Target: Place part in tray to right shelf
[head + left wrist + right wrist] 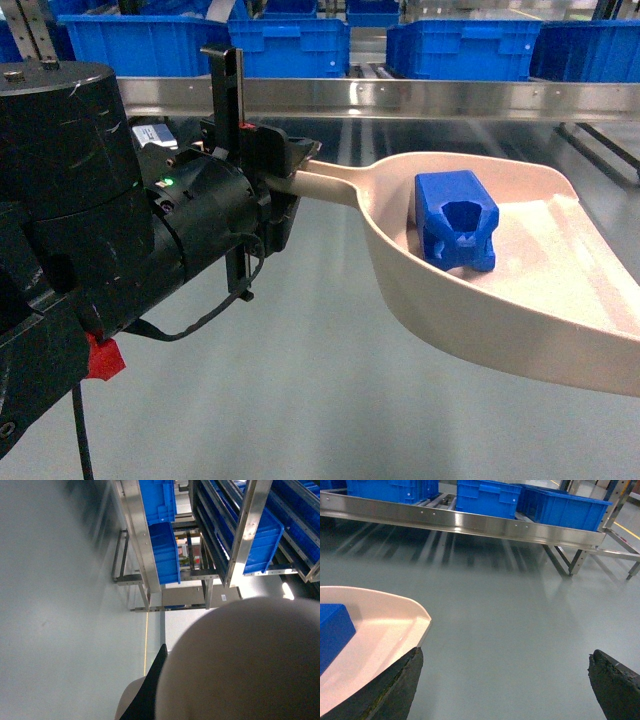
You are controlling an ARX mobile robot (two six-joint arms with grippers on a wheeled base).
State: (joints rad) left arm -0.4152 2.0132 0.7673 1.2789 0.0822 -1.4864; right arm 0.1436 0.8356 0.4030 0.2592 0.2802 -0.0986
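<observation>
- Floor (300,400): grey, glossy, fills the lower half of the head view; no worktop in sight.
- Shelf rail (420,98): long steel rail crossing the head view at 12 o'clock, with blue crates (290,45) in a row behind it. The right wrist view shows the same rail (470,524) and crates (485,497) along its top edge, steel legs at 2 o'clock.
- Rack (245,535): in the left wrist view, steel uprights and more blue crates at 12 to 2 o'clock; view is turned sideways.
- Left arm (90,230): black, bulky, takes up the 9 o'clock side of the head view; green light lit on its body.
- Tray (560,310): pale beige scoop, held off the floor, mouth towards 4 o'clock, handle (325,183) pointing to 9 o'clock. Its underside (240,665) fills the lower right of the left wrist view. Its rim (395,610) shows at 9 o'clock in the right wrist view.
- Left gripper (285,178): clamped on the tray handle's end.
- Right gripper (502,682): jaws spread wide, nothing between them; left finger (390,690) sits just beside the tray rim, right finger (615,680) well apart at 4 o'clock.
- Part (456,220): bright blue block, lying inside the tray near its back wall, recessed face up. A corner of it (335,627) shows at 9 o'clock in the right wrist view.
</observation>
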